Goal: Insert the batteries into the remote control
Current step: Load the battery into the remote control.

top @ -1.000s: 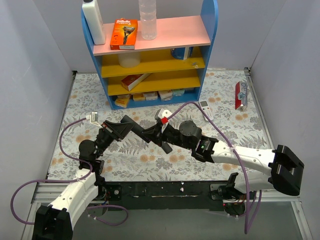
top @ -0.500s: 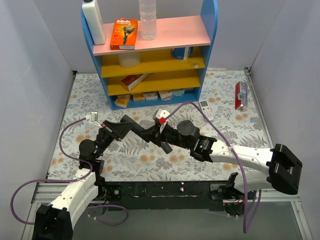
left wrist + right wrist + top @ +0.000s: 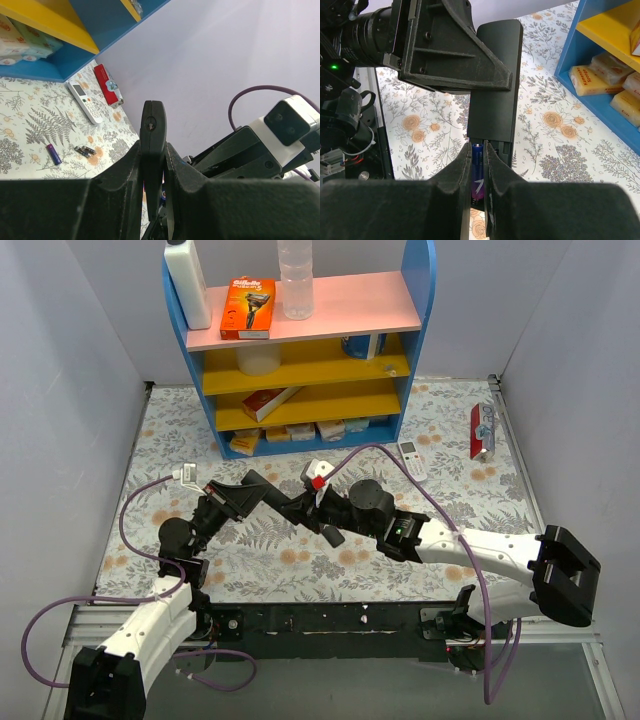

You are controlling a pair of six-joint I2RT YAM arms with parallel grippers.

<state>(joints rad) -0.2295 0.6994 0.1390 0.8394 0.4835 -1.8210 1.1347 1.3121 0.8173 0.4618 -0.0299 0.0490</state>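
Note:
My left gripper [image 3: 266,485] is shut on a black remote control [image 3: 495,80] and holds it above the table; the remote shows edge-on between the jaws in the left wrist view [image 3: 153,135]. My right gripper [image 3: 478,150] is shut on a purple-blue battery [image 3: 478,167]. The battery sits over the open battery bay at the remote's near end; I cannot tell whether it is seated. The two grippers meet at mid-table, the right gripper [image 3: 335,520] against the remote. One purple battery [image 3: 53,154] and two dark ones [image 3: 85,150] lie loose on the floral cloth.
A white remote [image 3: 413,459] and a red pack [image 3: 481,430] lie at the back right. A blue shelf unit [image 3: 300,340] with boxes and bottles stands at the back. Purple cables loop over both arms. Grey walls close in both sides.
My right arm has shifted a little left and closer to the black remote. The left arm and the remote have stayed in place.

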